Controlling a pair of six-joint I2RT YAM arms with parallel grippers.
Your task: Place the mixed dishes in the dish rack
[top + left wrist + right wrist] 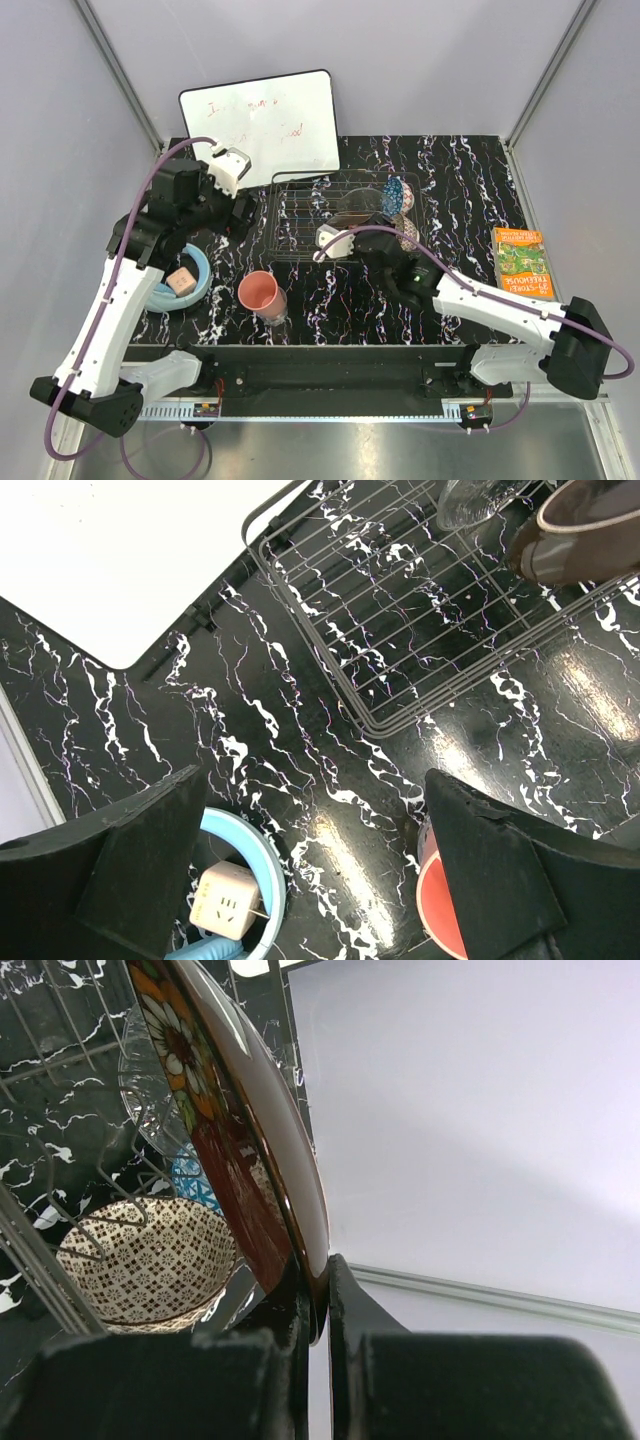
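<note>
While the dish rack [300, 215] sits far centre, the red floral plate [250, 1090] stands on edge over its right side, rim pinched by the right gripper [318, 1295]; the pink cup [262, 292] stands nearer, left; the left gripper [310, 820] gapes wide.

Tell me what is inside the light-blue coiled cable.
A white cube-shaped socket adapter lies inside the light-blue coiled cable. In the top view the left arm covers the cable's left part, so anything lying there cannot be seen.

red floral plate [238, 1130] partly off-frame
</note>
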